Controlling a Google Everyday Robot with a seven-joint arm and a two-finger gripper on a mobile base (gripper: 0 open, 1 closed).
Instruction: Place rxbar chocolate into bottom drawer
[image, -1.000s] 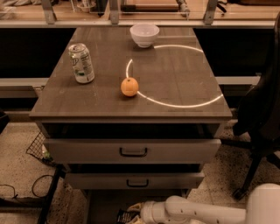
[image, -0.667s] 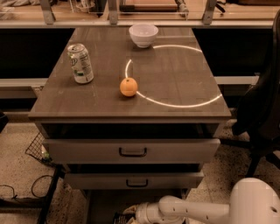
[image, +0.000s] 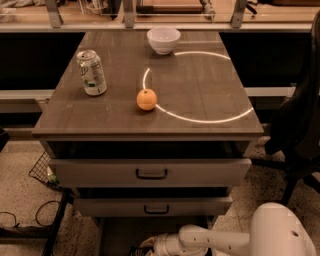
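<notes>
My gripper (image: 143, 245) is at the very bottom of the camera view, low in front of the cabinet, at the end of my white arm (image: 215, 239), which reaches in from the lower right. It is over the dark open space of the bottom drawer (image: 115, 235), below the two upper drawers. The rxbar chocolate only partly shows; the gripper's end is cut off by the frame edge and lies in shadow.
On the cabinet top (image: 200, 85) stand a green-and-white can (image: 92, 72), an orange fruit (image: 146, 99) and a white bowl (image: 163, 39). The two upper drawers (image: 150, 172) (image: 152, 206) stick out slightly. A black chair (image: 300, 125) is at the right, and a wire basket (image: 44, 170) and cables lie at the left.
My arm has reached further left under the cabinet, and more of its white body now shows at the lower right. The things on the top have not moved.
</notes>
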